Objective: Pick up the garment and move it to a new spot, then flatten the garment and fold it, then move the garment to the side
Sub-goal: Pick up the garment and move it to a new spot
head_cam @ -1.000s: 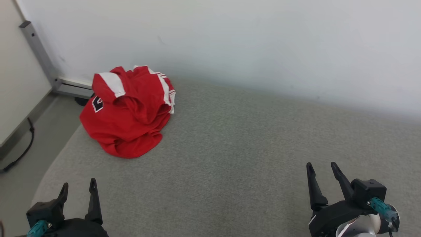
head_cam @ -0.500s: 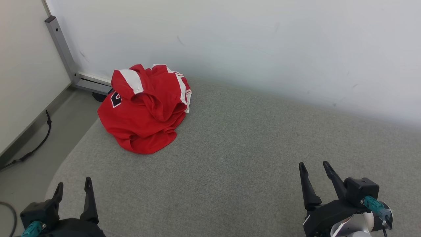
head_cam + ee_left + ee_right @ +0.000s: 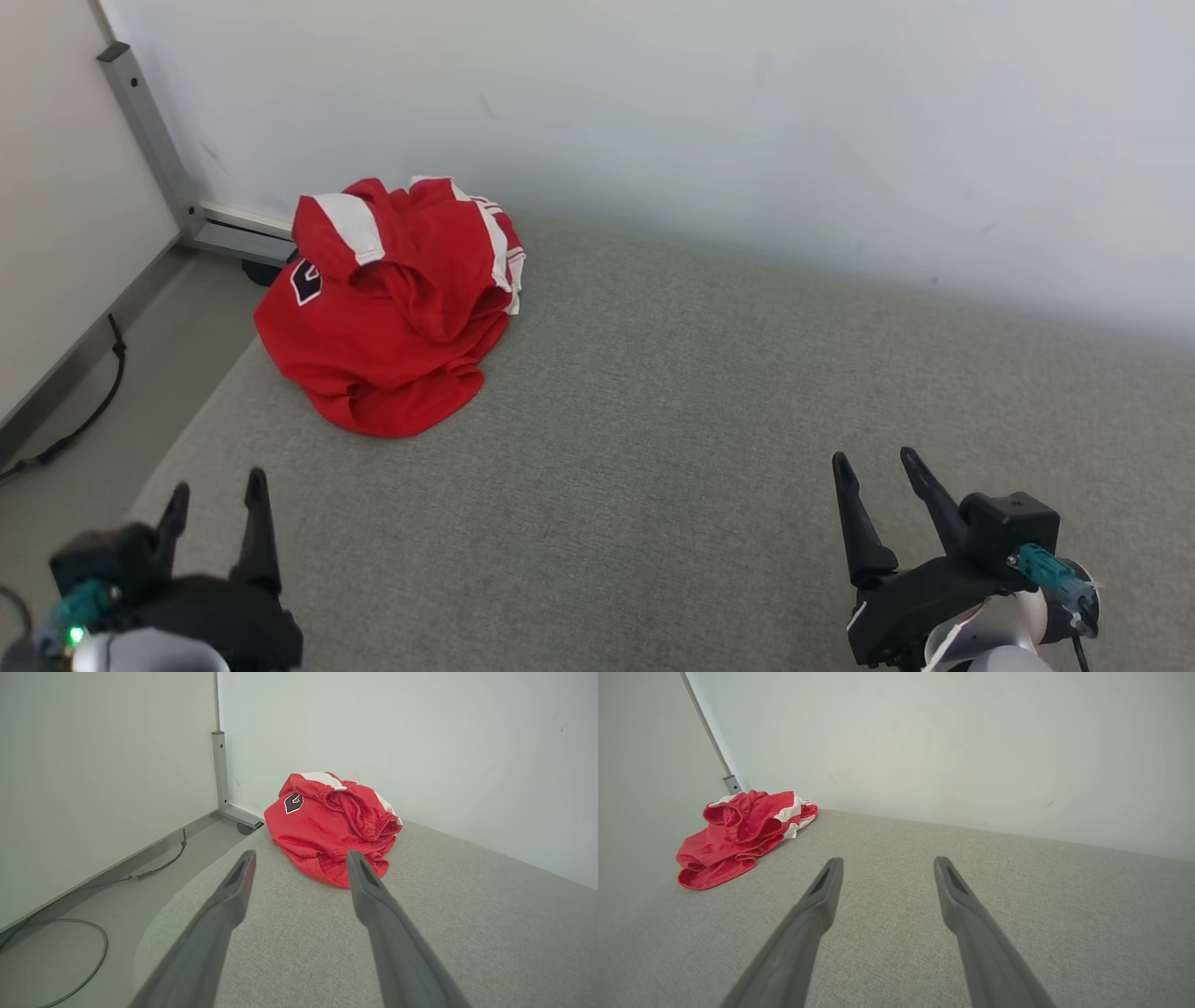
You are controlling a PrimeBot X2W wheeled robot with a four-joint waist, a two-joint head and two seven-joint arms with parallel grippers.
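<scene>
Wall [image 3: 747, 112]: pale, bare, closes off the far side.

Counter [image 3: 700, 420]: grey fabric top with a rounded near-left corner. There is a wide bare stretch at centre and right, by my judgement room enough for the new spot and the flattening.

Garment [image 3: 392, 317]: red with white stripes, lying in a crumpled heap at the counter's far-left corner, just beside the wall. It looks dropped, not laid. The heap's long axis runs roughly from the wall toward the robot. The gathered elastic band faces up, and a loose hem lobe points at the near edge.

Left tool [image 3: 216, 483]: fingers spread, empty, over the near-left corner. Its wrist view looks straight at the heap, so it is likely the reaching arm.

Right tool [image 3: 874, 457]: fingers spread, empty, well apart from the garment.

Dark badge [image 3: 304, 280]: on the heap's left flank.
</scene>
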